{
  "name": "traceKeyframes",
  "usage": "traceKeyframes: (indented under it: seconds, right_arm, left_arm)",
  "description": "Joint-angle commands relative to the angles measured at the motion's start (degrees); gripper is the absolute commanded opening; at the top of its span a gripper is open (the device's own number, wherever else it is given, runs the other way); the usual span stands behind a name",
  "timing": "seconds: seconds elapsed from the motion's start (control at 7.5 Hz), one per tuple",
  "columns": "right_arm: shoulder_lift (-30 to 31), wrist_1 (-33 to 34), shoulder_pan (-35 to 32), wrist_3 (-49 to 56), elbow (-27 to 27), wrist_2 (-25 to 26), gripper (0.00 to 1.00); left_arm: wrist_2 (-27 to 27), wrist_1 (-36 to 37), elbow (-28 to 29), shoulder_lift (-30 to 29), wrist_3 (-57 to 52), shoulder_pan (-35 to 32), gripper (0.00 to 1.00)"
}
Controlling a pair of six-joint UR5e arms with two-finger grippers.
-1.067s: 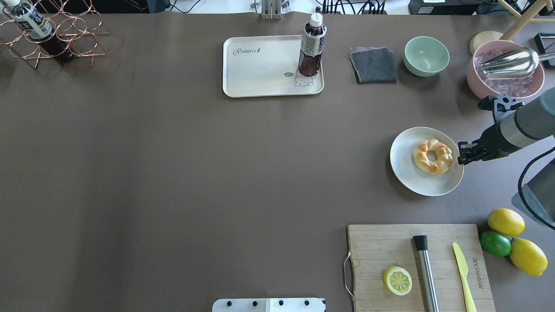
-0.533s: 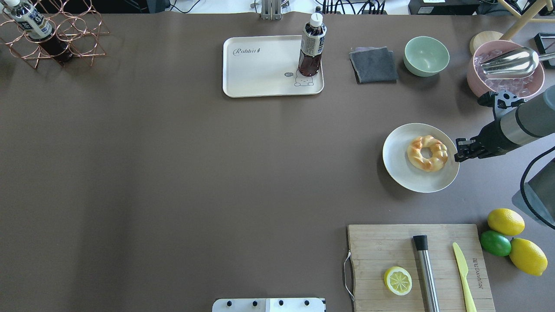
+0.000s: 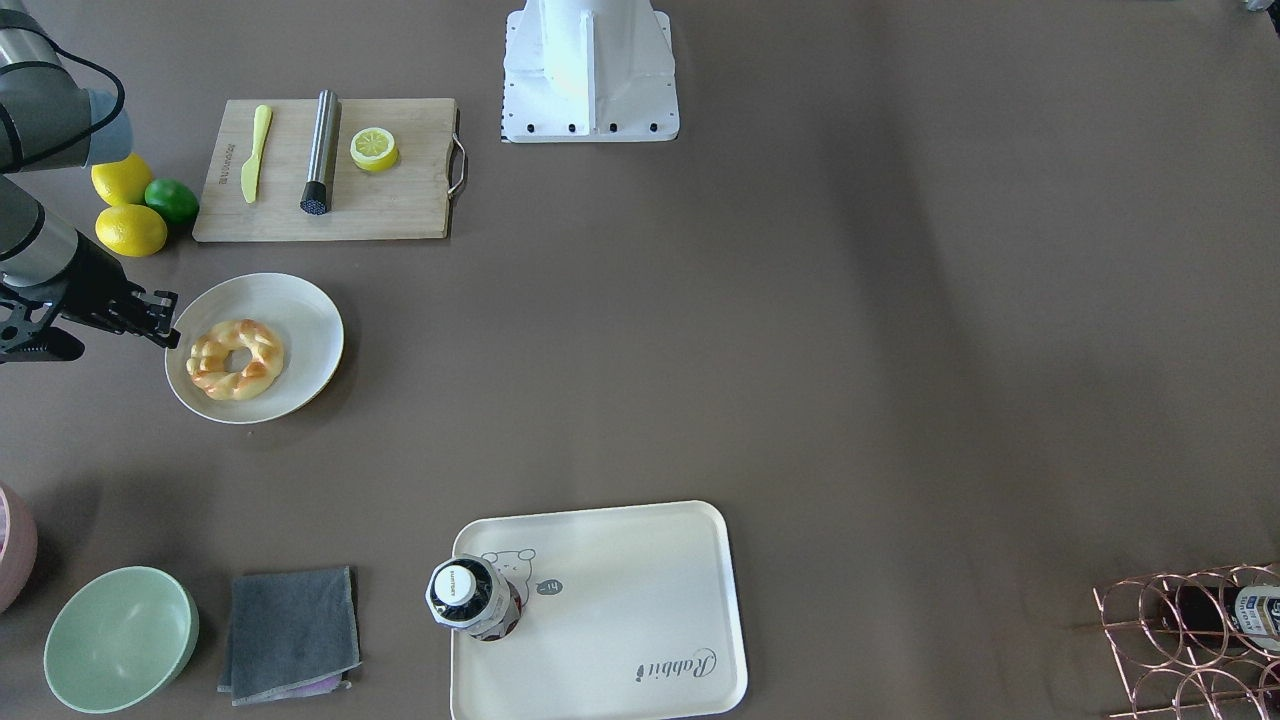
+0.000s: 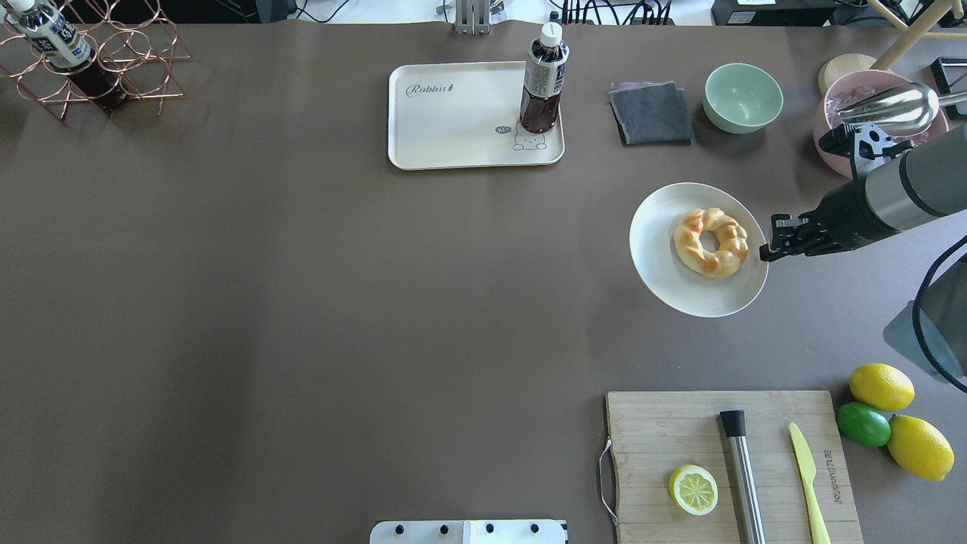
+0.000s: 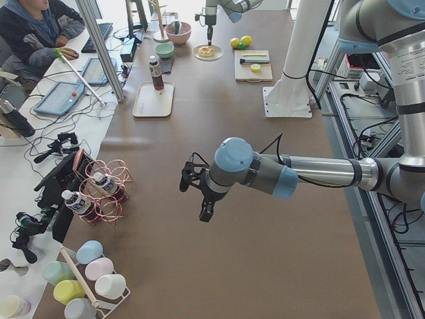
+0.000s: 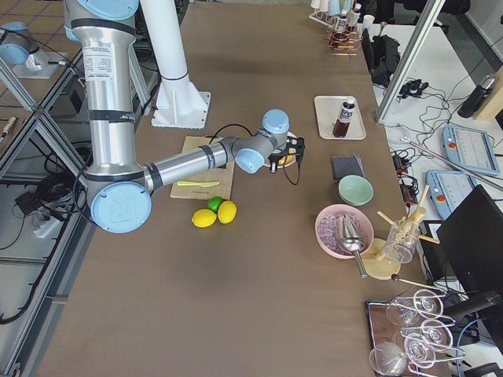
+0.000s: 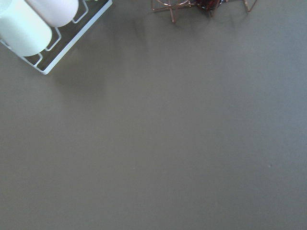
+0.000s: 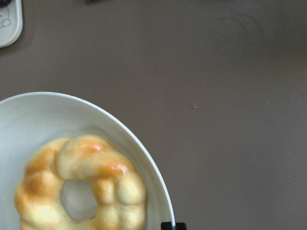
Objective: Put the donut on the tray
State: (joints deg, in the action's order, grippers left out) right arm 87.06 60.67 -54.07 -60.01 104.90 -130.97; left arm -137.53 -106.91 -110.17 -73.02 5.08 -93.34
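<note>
The golden braided donut [image 4: 710,242] lies on a round white plate [image 4: 665,261]. My right gripper [image 4: 764,253] is shut on the plate's right rim and holds the plate over the table, right of centre. The donut also shows in the front view [image 3: 236,358] and fills the lower left of the right wrist view [image 8: 81,187]. The cream tray [image 4: 453,121] with "Rabbit" script lies at the far middle, away from the plate. My left gripper [image 5: 199,196] hovers over bare table in the exterior left view only; it is open.
A dark bottle [image 4: 542,79] stands on the tray's right corner. A grey cloth [image 4: 651,113], a green bowl [image 4: 743,97] and a pink ice bucket [image 4: 831,136] lie right of the tray. A wooden cutting board [image 4: 680,431] with a lemon half lies near.
My right gripper has carried the plate with the donut to the left and farther from the robot, toward the tray. The left arm has also moved.
</note>
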Motion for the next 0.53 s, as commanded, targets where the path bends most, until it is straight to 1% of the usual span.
traceKeyframes:
  seconds: [0.0,0.13,0.27,0.4]
  right_arm:
    - [-4.2,1.7,2.1,-6.0,3.8,0.4,0.00]
    - [-7.6,5.9,4.4,-9.6,5.4,2.0,0.00]
    - [-11.9,12.8,7.7,-10.4,7.3,7.2,0.00]
    - [-17.0,20.7,9.9,-10.5,8.6,10.4,0.00]
  left_arm:
    - [-1.6,0.1,-1.1,-12.1,18.7,16.4,0.97]
    - [-1.6,0.2,-1.3,-16.9,25.7,21.4,0.96]
    - [-1.6,0.2,-1.3,-22.9,33.9,26.5,0.96]
    - [-1.3,0.3,-1.0,-29.0,43.8,31.0,0.96]
